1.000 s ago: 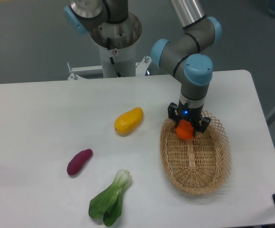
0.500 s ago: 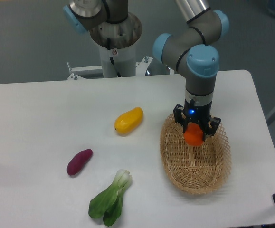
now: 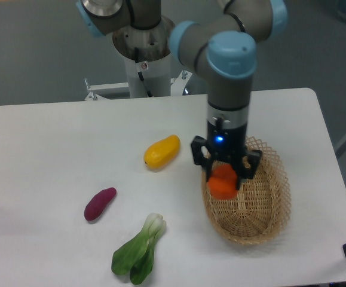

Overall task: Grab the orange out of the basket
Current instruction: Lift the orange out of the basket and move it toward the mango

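The orange (image 3: 223, 182) is a small round orange-red fruit held between the fingers of my gripper (image 3: 223, 177), which is shut on it. It hangs in the air above the left rim of the basket (image 3: 262, 209), a large oval tan wicker basket on the right side of the table. The arm comes down from above and hides the basket's far left edge. Nothing else shows inside the basket.
A yellow mango-like fruit (image 3: 161, 151) lies left of the basket. A purple sweet potato (image 3: 100, 203) and a green bok choy (image 3: 138, 249) lie nearer the front left. The robot base (image 3: 144, 60) stands behind the table.
The gripper has risen with the orange in it and shifted left, from over the basket's inside to over its left rim. The arm looms larger in view.
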You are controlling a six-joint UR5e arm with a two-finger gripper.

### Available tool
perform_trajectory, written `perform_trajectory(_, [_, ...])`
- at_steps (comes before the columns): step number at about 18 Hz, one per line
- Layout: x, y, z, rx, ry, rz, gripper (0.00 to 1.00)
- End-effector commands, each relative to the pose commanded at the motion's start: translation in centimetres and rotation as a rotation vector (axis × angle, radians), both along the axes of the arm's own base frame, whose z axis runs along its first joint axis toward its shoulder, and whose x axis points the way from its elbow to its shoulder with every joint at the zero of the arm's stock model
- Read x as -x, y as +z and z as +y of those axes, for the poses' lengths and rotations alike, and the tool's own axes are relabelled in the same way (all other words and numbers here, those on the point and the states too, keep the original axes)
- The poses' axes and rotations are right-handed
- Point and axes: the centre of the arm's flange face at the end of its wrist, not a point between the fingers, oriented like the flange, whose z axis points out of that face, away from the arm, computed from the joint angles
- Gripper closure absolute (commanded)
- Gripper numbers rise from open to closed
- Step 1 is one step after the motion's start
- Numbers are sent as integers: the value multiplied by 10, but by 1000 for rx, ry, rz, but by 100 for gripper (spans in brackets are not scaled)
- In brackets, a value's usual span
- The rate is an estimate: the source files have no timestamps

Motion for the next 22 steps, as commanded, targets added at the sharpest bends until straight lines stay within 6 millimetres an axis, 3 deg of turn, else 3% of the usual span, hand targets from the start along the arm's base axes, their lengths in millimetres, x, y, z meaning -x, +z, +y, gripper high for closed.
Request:
perform_trajectory(6, [-18,3,6,30,-17,-32,34])
perform_trajectory(10, [-38,1,21,37,-52,-33,35])
perform_trajectory(22, [-41,0,22,39,-55,-31,35])
